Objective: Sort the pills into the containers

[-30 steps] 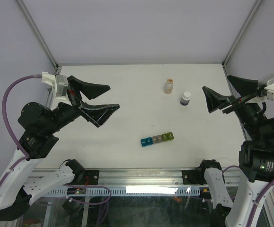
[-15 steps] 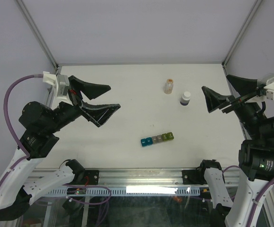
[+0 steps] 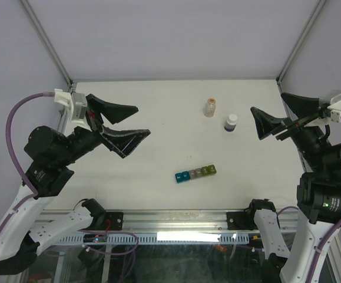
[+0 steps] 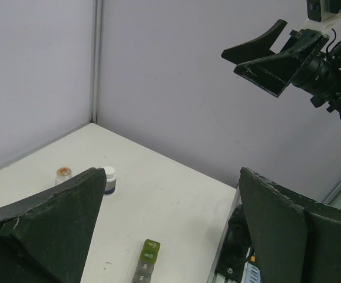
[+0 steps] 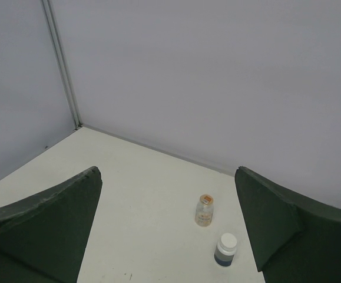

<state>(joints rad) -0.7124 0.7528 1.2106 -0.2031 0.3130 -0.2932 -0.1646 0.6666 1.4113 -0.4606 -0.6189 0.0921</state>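
The containers are a strip of six joined small cubes, blue to yellow-green, lying near the table's front middle; their green end shows in the left wrist view. A clear bottle with an orange cap and a dark bottle with a white cap stand upright behind them; both show in the right wrist view, the clear bottle and the dark bottle. My left gripper is open and empty, raised at the left. My right gripper is open and empty, raised at the right. No loose pills show.
Grey walls and metal frame posts bound the white table. The arm bases and a metal rail run along the front edge.
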